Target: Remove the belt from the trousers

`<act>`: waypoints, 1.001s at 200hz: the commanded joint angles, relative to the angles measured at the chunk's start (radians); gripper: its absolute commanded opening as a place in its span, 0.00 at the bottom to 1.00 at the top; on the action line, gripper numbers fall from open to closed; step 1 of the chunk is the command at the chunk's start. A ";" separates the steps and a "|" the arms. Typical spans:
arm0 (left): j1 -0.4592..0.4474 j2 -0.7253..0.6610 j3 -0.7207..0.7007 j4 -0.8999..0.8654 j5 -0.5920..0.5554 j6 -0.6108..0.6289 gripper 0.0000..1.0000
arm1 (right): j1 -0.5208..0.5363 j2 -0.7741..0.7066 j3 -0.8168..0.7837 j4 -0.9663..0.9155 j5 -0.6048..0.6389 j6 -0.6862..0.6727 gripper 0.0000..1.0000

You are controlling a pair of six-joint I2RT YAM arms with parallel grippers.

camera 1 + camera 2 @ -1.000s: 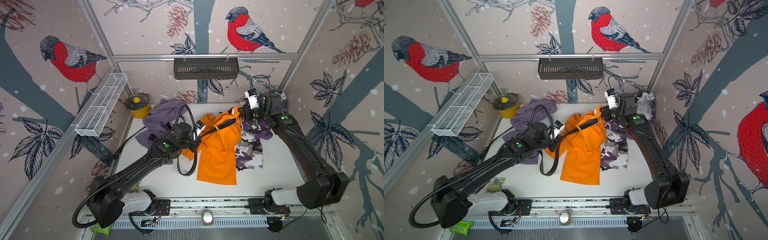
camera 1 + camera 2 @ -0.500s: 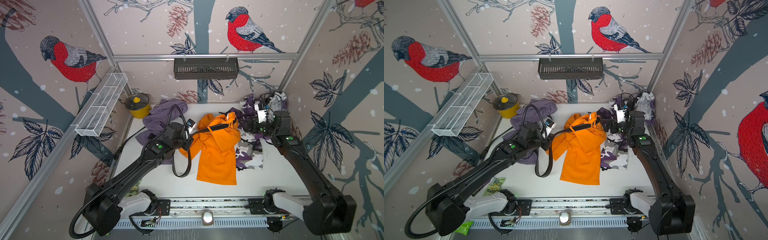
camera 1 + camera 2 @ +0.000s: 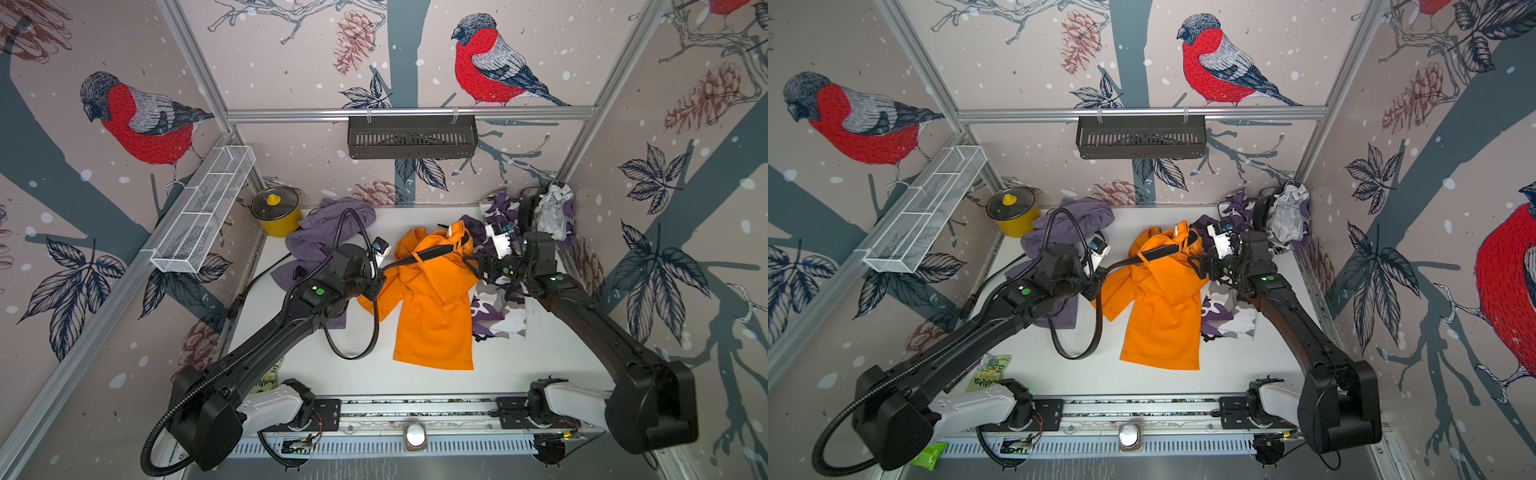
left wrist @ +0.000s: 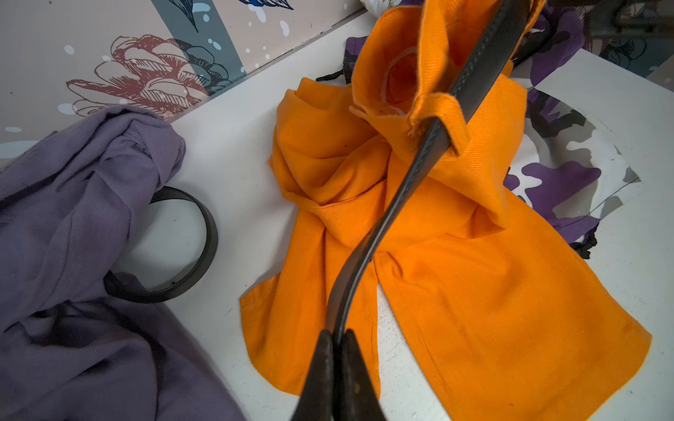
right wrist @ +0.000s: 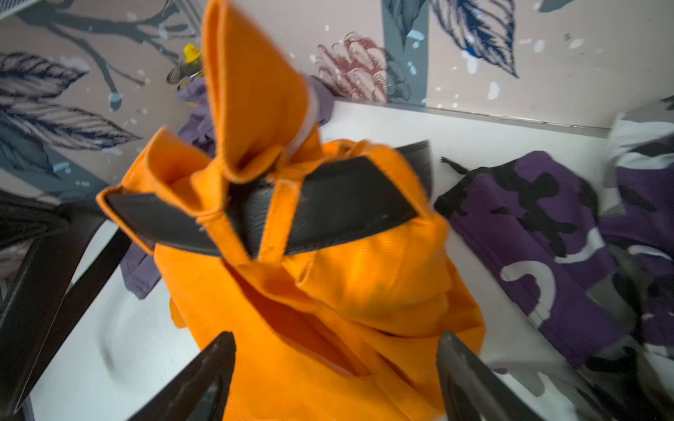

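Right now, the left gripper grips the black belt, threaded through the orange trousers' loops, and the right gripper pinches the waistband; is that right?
Not quite: the right gripper is open and holds nothing, as the right wrist view shows. The left gripper does grip the black belt in the orange trousers' loops.

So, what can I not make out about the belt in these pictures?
Buckle of the belt: in no view; in the left wrist view the strap is cut off by the picture edge.
Its loose end: left wrist view, the curl runs under the lilac cloth.
Loops on the trousers: right wrist view, blurred by motion.
Grip of the left tool: both top views, hidden by its own wrist.
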State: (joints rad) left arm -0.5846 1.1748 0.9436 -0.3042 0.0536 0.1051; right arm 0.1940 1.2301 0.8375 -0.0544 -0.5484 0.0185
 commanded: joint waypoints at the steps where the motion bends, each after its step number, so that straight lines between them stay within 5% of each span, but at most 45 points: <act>1: 0.004 -0.007 0.009 -0.003 -0.009 0.011 0.00 | 0.009 0.019 -0.008 0.108 0.067 -0.054 0.87; 53: 0.005 -0.003 0.007 -0.007 -0.009 0.025 0.00 | 0.012 0.209 0.057 0.193 0.076 -0.099 0.65; 99: 0.025 -0.006 0.005 -0.008 -0.023 0.019 0.00 | 0.015 0.213 0.058 0.287 0.051 -0.106 0.01; 168: 0.106 -0.043 0.202 -0.065 -0.028 0.028 0.00 | -0.162 -0.022 0.138 0.141 0.378 -0.045 0.00; 200: 0.134 -0.010 0.163 -0.079 -0.049 0.025 0.00 | -0.251 -0.040 0.167 0.091 0.480 0.018 0.00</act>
State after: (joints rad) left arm -0.4911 1.1500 1.1313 -0.2958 0.1543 0.1303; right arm 0.0124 1.1984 0.9905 0.0639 -0.4122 -0.0505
